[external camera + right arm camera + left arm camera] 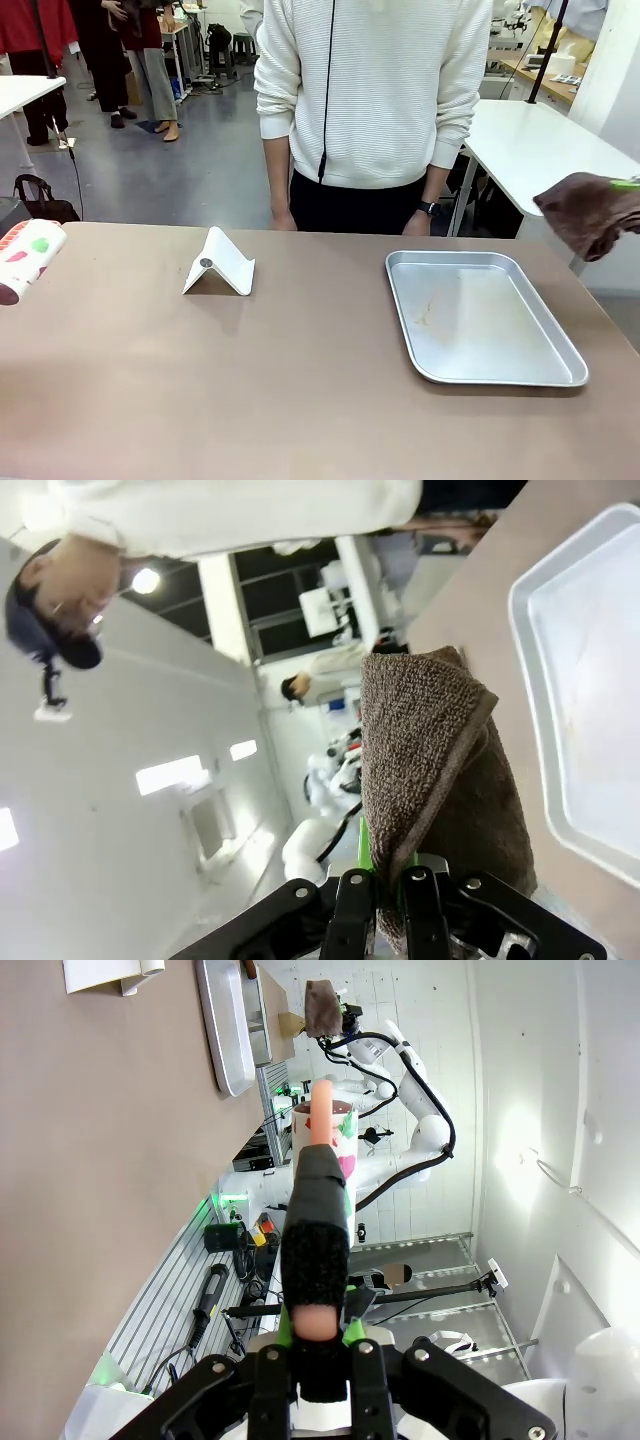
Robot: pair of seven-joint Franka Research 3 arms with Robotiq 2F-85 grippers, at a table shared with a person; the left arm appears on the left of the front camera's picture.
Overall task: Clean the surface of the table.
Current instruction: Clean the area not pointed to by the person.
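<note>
The tan-brown table (300, 390) stretches across the front view. At its right edge, above the tabletop, hangs a folded brown towel (588, 212), with my right gripper (624, 184) shut on it. The right wrist view has the same towel (430, 750) pinched in the right gripper (385, 885), beside the table (470, 610). At the left edge a white roller with red and green print (25, 258) hovers over the table. In the left wrist view my left gripper (318, 1175) is shut on its pink handle (321, 1110), with the table (100, 1160) alongside.
A metal tray (480, 320) with faint smears lies on the right half. A white folded stand (220, 265) sits left of centre. A person in a white sweater stands at the far edge, hands (283, 222) hanging at the sides. White-topped tables stand behind.
</note>
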